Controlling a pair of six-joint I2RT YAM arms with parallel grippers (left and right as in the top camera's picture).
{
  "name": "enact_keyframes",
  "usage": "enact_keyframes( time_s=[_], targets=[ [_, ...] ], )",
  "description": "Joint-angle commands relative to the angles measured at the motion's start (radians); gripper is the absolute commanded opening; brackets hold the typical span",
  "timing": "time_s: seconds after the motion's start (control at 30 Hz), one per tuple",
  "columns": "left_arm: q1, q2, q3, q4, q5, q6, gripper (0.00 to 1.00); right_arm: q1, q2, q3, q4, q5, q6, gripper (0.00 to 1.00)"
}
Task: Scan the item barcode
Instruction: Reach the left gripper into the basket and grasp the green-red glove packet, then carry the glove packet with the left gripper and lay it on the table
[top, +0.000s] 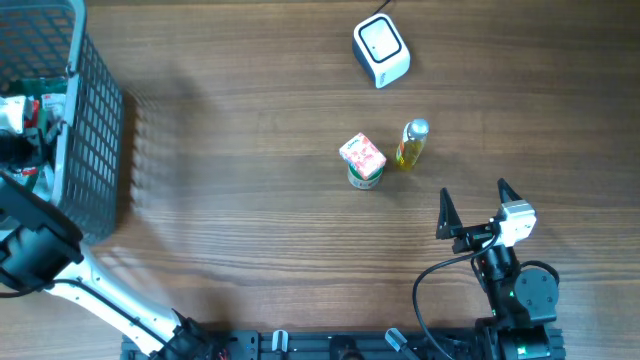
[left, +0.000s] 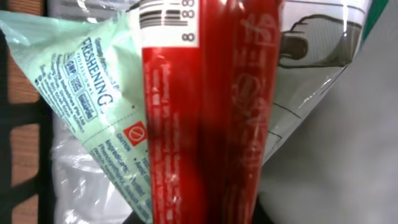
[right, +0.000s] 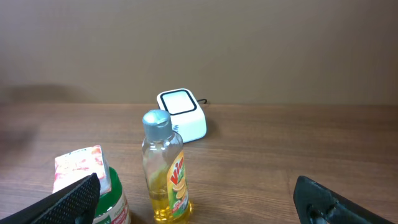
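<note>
The scanner (top: 381, 50) is set at the far side of the surface (top: 250, 220), and all places here are told from it. Far to the left of the scanner, a basket (top: 95, 130) is seen at the edge of the surface. The left tool (top: 25, 125) is found inside that basket. In its wrist view a red pack (left: 199, 124) is seen very close up, and much of the picture is filled by it. A barcode (left: 168, 18) is printed at the top of the red pack. A green pack (left: 87, 87) is pressed against its side. The left tool is nearly closed, most likely on the red pack.

The right tool (top: 472, 190) is held wide open, and nothing is gripped in it. It is seen well away from the scanner, on the robot's side. A carton (top: 362, 158) and a bottle (top: 412, 143) are stood side by side between the scanner and the right tool. Neither is touched.

The task is judged to be near its start. The red pack is taken to be the item. It is still in the basket, well apart from the scanner. Nothing is held in front of the scanner yet. The pack must be lifted out and carried over. Then its barcode must be turned to the scanner's face.
</note>
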Motion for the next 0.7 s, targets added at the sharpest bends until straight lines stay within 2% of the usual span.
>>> enact_keyframes(
  time_s=[0.0, 0.27, 0.43, 0.53, 0.67],
  targets=[
    [-0.032, -0.206, 0.000, 0.026, -0.010, -0.118, 0.08, -0.004, -0.003, -0.001, 0.002, 0.009, -0.011, 1.00],
    [-0.083, -0.585, 0.001, 0.054, -0.050, -0.326, 0.08, -0.004, -0.003, -0.001, 0.002, 0.009, -0.011, 1.00],
    [-0.150, -0.806, 0.000, 0.067, -0.020, -0.518, 0.08, -0.004, -0.003, -0.001, 0.002, 0.009, -0.011, 1.00],
    [-0.253, -0.894, 0.000, 0.041, 0.002, -0.578, 0.07, -0.004, -0.003, -0.001, 0.002, 0.009, -0.011, 1.00],
    [-0.461, -0.964, 0.000, -0.060, -0.013, -0.710, 0.05, -0.004, -0.003, -0.001, 0.002, 0.009, -0.010, 1.00]
  ],
)
